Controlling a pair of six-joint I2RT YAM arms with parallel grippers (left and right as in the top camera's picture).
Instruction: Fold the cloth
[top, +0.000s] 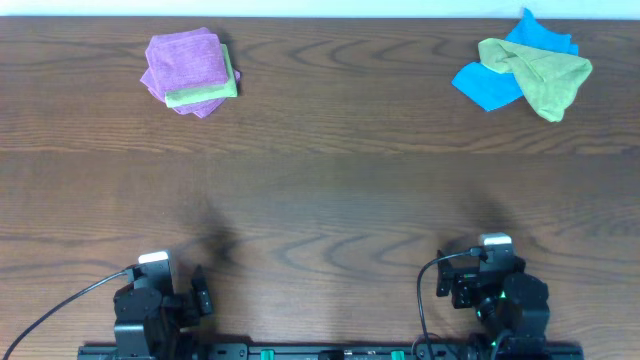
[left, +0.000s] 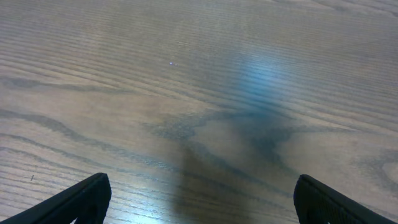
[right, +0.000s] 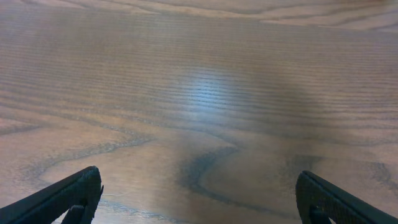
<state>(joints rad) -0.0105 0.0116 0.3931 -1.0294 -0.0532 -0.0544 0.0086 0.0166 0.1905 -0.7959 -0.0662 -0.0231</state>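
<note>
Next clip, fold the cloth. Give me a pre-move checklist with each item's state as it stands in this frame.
1. Left hand open and empty, over bare table: ok.
2. Right hand open and empty: ok.
3. Purple cloth located, at the far-left corner: ok.
4. Purple cloth lying alone and spread out for folding: not ok. It is a folded square stacked with a lime-green cloth.
5. Whether the purple showing under the lime-green cloth is a second cloth: cannot tell.
6. Blue cloth and crumpled green cloth apart from that stack, at the far right: ok.
</note>
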